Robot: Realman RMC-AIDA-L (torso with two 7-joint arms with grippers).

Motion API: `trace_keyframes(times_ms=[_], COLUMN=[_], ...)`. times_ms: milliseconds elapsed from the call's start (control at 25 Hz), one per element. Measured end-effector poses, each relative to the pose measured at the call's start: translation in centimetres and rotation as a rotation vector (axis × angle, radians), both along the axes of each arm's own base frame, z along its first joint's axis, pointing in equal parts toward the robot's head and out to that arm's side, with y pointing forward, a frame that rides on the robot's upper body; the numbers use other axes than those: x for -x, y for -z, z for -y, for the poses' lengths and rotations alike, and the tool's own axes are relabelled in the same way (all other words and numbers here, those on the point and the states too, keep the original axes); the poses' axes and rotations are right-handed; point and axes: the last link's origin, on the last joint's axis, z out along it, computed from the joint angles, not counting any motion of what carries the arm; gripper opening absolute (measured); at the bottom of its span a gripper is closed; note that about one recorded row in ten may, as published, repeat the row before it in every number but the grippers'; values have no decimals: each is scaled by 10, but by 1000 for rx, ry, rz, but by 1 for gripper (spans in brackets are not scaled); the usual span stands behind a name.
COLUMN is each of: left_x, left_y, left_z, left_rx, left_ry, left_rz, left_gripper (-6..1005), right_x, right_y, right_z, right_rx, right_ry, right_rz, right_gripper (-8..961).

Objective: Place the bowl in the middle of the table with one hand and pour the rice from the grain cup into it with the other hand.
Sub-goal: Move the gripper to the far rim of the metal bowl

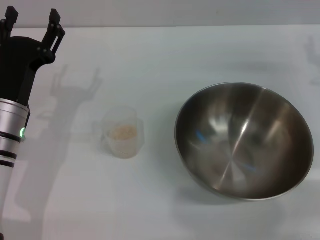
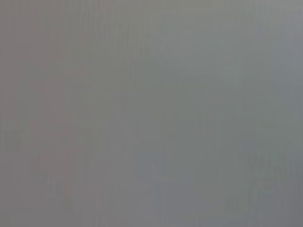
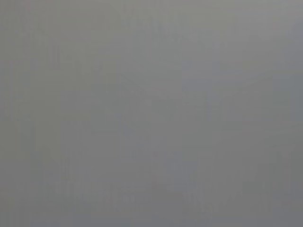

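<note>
In the head view a large steel bowl [image 1: 243,140] sits empty on the white table [image 1: 150,60], right of centre. A small clear grain cup [image 1: 123,132] stands upright left of the bowl, with pale rice [image 1: 122,132] in its bottom. My left gripper [image 1: 32,22] is open and empty at the far left, well behind and left of the cup. My right gripper is out of view. Both wrist views show only plain grey.
The table's far edge [image 1: 175,26] runs across the top of the head view. My left arm [image 1: 12,125] comes up along the left edge. The arm's shadow [image 1: 70,100] falls on the table beside the cup.
</note>
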Motion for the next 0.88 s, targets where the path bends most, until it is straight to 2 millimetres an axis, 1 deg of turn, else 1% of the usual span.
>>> trace_keyframes(times_ms=[360, 520, 600, 680, 800, 840, 880], left_x=[0, 0, -1, -1, 0, 0, 1], left_y=[0, 1, 1, 2, 2, 2, 2], left_z=[0, 0, 1, 2, 2, 2, 3], left_rx=[1, 2, 6, 8, 9, 9, 9], left_ry=[1, 1, 3, 4, 2, 1, 1], left_rz=[2, 2, 3, 2, 0, 0, -1], left_gripper=[871, 871, 870, 870, 870, 870, 870], right_x=[1, 4, 7, 15, 20, 23, 27], right_y=[1, 4, 6, 7, 7, 8, 11], right_z=[0, -1, -2, -4, -8, -12, -19], right_rx=[1, 3, 5, -9, -16, -4, 36], right_ry=[3, 7, 5, -1, -1, 0, 12], right_rz=[25, 96, 148, 221, 236, 226, 200], right_gripper=[732, 732, 732, 732, 732, 731, 731])
